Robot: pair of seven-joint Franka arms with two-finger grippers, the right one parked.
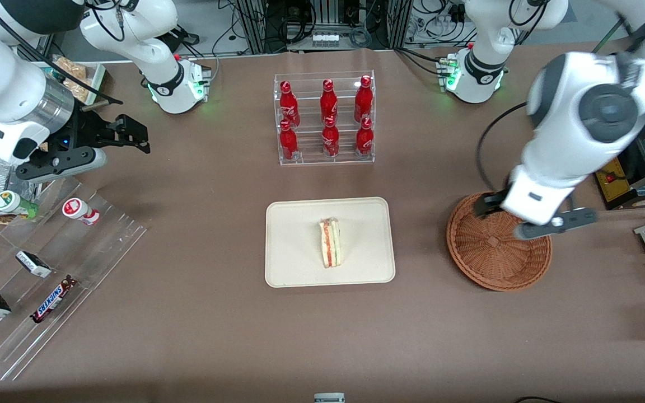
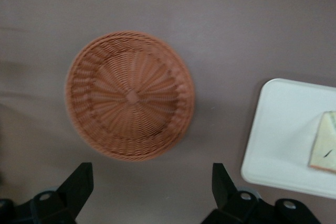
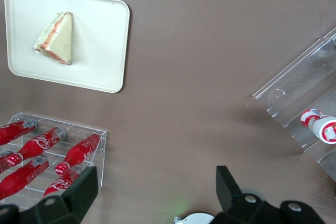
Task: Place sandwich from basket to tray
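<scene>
The sandwich (image 1: 330,243) lies on its side near the middle of the tray (image 1: 294,263), cut edge showing red and green layers. It looks light, soft and easily crushed; the safest hold would be gentle, across the flat bread faces near the thick end, not on the filling. Toward the working arm's end of the worktop, the gripper (image 2: 151,182) hangs above the bare basket (image 2: 129,96), jaws spread wide, holding and touching nothing.
</scene>
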